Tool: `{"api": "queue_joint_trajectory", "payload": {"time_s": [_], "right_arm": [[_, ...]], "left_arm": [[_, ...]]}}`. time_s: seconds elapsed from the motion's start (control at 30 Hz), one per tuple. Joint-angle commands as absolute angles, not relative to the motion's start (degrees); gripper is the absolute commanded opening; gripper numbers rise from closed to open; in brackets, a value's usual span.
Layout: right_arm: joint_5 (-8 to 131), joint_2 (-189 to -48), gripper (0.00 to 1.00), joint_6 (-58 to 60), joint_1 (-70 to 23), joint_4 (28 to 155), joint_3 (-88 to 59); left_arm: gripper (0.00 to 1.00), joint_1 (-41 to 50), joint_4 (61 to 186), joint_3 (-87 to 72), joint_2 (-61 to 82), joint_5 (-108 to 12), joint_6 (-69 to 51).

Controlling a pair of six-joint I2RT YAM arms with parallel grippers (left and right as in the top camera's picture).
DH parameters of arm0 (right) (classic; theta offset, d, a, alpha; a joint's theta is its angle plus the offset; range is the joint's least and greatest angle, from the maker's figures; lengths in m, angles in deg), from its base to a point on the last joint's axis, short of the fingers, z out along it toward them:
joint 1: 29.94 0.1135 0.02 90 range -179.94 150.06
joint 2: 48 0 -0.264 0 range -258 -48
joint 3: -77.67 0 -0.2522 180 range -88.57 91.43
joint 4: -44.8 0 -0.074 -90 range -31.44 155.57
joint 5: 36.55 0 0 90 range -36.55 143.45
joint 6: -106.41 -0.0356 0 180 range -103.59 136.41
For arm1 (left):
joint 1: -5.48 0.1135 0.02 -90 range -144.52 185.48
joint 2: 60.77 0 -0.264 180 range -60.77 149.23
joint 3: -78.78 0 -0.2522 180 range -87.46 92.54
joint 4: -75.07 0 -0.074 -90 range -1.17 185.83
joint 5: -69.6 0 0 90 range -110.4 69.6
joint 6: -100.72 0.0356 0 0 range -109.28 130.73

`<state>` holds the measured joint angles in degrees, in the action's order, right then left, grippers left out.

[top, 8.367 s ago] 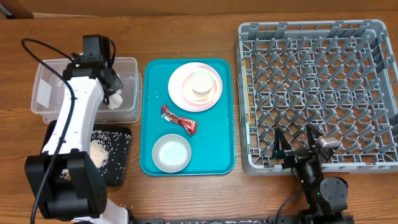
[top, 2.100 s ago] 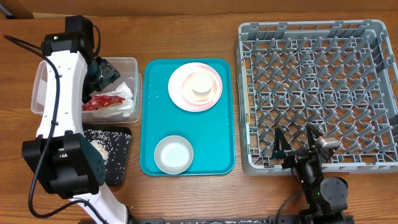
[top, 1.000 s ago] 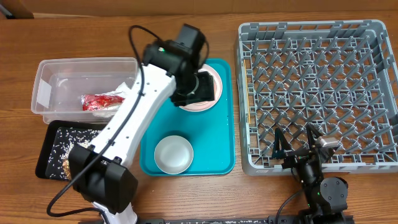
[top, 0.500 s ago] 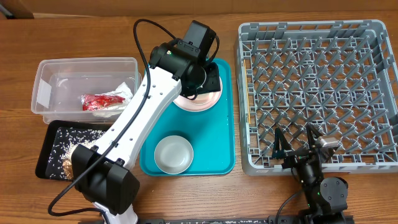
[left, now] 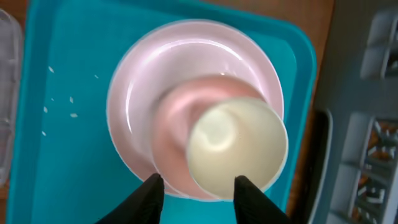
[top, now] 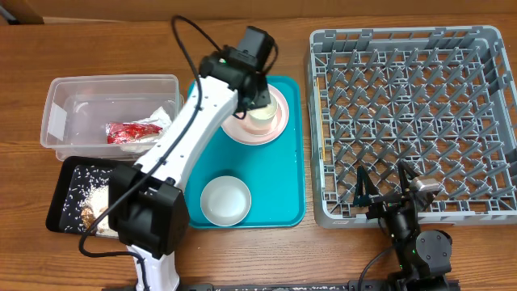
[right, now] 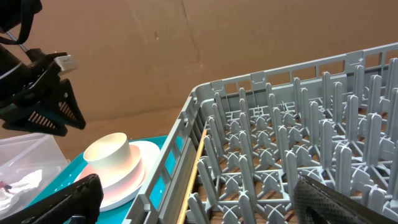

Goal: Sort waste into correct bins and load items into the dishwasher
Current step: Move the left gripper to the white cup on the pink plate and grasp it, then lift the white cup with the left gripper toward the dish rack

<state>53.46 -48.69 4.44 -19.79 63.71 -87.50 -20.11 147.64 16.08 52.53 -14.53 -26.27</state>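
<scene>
**Waste done; L arm now on the cup**

Wrapper point(top: 128, 132) is off the teal tray point(left: 62, 74) and now lies in the tub point(top: 60, 97) beside the napkin point(top: 166, 120). Rice point(top: 81, 184) plus a brown lump sit in the black tray point(top: 58, 206). No waste shows on the teal tray beyond a few specks, so sorting looks finished and loading begins.

L arm has swung from over the tub to the plate point(left: 143, 93) at the far end of the teal tray. The cup point(left: 236, 146) stands upright on a small pink dish on the plate, off-centre toward the rack point(top: 412, 121). L gripper point(left: 200, 198) hangs right above it, and over the last sec its jaws have been narrowing. They are now part-spread. The fingers point(left: 151, 196) bracket the cup's near rim: one is outside over the plate, and the other overlaps the cup's edge. No pinch shows yet, and I can't tell if a pad touches.

Bowl point(top: 224, 200) sits untouched at the near end of the teal tray. The rack holds nothing so far.

R gripper point(right: 196, 186) is parked at the rack's near edge, jaws spread wide, holding nothing, same as before.

Judgement: the step in hand is the cup pick, first of 4 dishes. The plate can't go until the cup and small dish are off it. Risk: a rim grip on a smooth cup may tip it or drag the plate along.
</scene>
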Motion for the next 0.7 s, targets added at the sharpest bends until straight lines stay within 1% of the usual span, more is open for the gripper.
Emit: {"api": "queue_joint_trajectory", "payload": {"time_s": [0.0,0.2,0.33,0.57,0.67], "right_arm": [[53.38,-48.23,1.0,4.38,-19.94,63.38,-88.12],[53.4,-48.23,1.0,4.38,-19.94,63.38,-88.12],[53.38,-48.23,1.0,4.38,-19.94,63.38,-88.12],[53.38,-48.23,1.0,4.38,-19.94,63.38,-88.12],[53.4,-48.23,1.0,4.38,-19.94,63.38,-88.12]], "left_arm": [[0.36,-18.23,145.95,16.78,52.74,-12.54,-27.69],[0.35,-18.23,145.54,16.78,55.37,-13.66,-27.65],[0.31,-18.2,145.69,16.78,58.19,-16.5,-26.33],[0.3,-18.16,145.21,16.78,61.64,-21.53,-25.22],[0.27,-18.16,145.06,16.78,62.27,-21.94,-25.0]]}}
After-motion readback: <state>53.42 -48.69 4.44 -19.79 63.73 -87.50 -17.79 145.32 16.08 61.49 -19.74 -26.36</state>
